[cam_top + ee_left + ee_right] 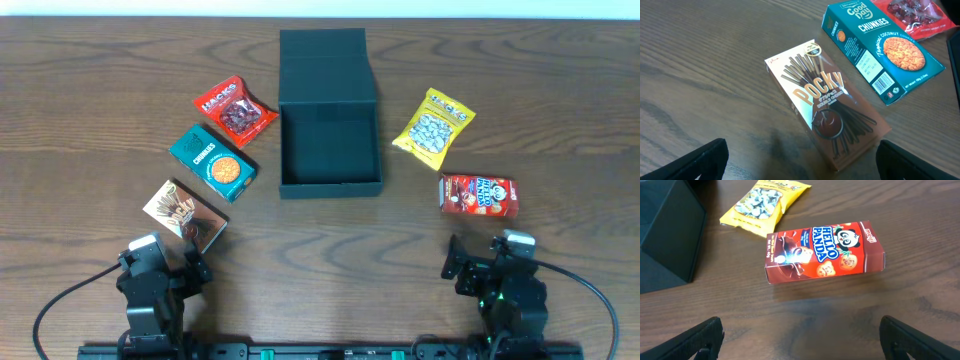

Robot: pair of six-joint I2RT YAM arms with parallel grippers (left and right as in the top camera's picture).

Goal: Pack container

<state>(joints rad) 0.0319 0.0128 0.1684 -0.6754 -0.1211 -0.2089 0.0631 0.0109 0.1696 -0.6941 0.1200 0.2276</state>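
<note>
The container, a plain dark teal box, stands open at the table's middle with its flap lid folded back; its corner shows in the right wrist view. A brown Pocky box lies just ahead of my left gripper, which is open and holds nothing. A red Hello Panda box lies ahead of my right gripper, also open and holding nothing.
A teal Chunkies box and a red Hacks packet lie left of the container. A yellow snack bag lies to its right. Both arms sit at the table's near edge.
</note>
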